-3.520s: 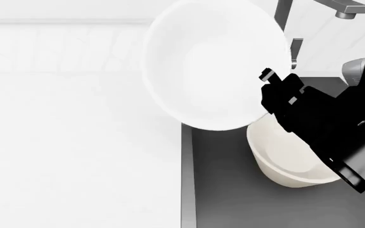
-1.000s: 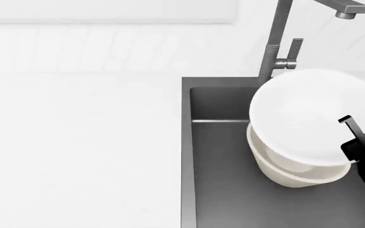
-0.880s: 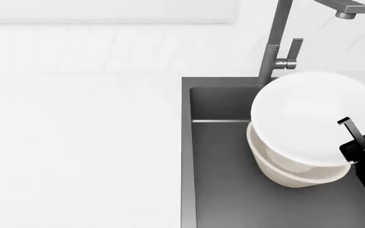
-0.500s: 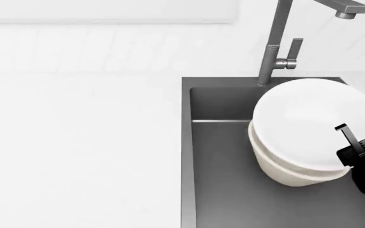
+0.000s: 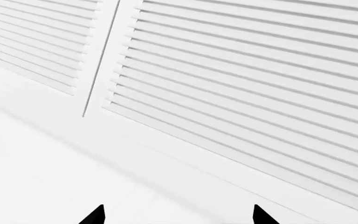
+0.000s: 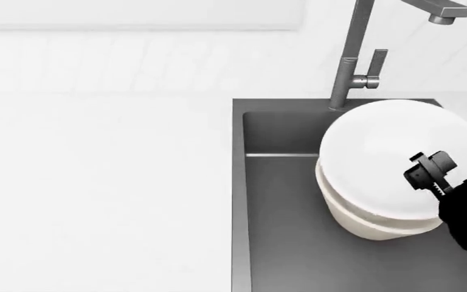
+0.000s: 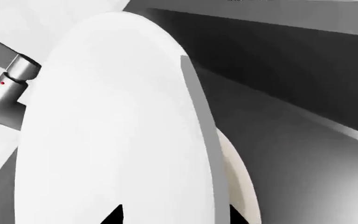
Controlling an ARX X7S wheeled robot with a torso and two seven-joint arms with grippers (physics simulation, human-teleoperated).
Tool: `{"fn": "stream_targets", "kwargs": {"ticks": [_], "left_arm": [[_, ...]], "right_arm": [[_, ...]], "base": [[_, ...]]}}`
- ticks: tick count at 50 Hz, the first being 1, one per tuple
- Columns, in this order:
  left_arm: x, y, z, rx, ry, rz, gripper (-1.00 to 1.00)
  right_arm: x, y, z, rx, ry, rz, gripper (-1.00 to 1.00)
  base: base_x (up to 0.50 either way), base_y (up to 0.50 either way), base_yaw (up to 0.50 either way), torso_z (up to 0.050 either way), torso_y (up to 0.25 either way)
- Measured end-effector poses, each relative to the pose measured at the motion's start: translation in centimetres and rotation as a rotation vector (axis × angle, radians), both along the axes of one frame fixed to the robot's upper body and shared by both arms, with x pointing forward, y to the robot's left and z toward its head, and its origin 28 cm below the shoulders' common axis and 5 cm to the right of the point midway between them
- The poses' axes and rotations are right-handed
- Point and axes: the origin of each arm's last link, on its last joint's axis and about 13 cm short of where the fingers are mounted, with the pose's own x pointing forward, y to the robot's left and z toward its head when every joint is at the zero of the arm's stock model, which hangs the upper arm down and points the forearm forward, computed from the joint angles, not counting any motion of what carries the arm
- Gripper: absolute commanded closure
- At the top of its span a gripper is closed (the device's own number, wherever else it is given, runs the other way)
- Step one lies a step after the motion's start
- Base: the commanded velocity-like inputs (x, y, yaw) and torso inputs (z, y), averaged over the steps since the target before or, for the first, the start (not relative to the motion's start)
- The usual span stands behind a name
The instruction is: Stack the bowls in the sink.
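At the sink's (image 6: pixel 282 201) back right corner, beneath the steel faucet (image 6: pixel 355 55): glossy white bowl (image 6: pixel 396 158), round, nested in the cream bowl (image 6: pixel 363 222). Basin matte dark grey. Right gripper (image 6: pixel 430 174), black, above the white bowl; whether parted or clamped, cannot tell. Left gripper (image 5: pixel 175 215) tips spread apart, facing white louvred panels (image 5: pixel 241 79).

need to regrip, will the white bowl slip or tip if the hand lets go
Likely slippery: the white bowl looks glossy and smooth. It may tip or slide, since it seems to sit tilted in the cream bowl. Probably rigid, so the right hand won't deform it.
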Motion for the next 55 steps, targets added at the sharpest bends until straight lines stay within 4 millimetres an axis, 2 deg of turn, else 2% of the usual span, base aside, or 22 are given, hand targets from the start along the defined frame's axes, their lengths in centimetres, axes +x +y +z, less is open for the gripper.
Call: {"fn": "stream_targets", "kwargs": {"ticks": [5, 12, 31, 55], "left_arm": [[0.0, 0.0, 0.0, -0.001, 0.0, -0.001, -1.0], [-0.1, 0.0, 0.0, -0.003, -0.001, -0.003, -1.0], [-0.2, 0.1, 0.0, -0.005, -0.004, -0.009, -1.0], [-0.3, 0.2, 0.1, -0.009, -0.009, -0.014, -1.0]], "right_arm": [[-0.1, 0.1, 0.6, -0.038, -0.019, 0.042, -1.0], [-0.6, 0.3, 2.6, -0.107, -0.071, 0.074, -1.0], [-3.6, 1.1, 6.9, -0.295, -0.165, 0.09, -1.0], [-7.0, 3.1, 10.8, -0.48, -0.253, 0.133, -1.0]], "base": [[0.0, 0.0, 0.0, 0.0, 0.0], [0.0, 0.0, 0.0, 0.0, 0.0], [0.0, 0.0, 0.0, 0.0, 0.0], [0.0, 0.0, 0.0, 0.0, 0.0]]}}
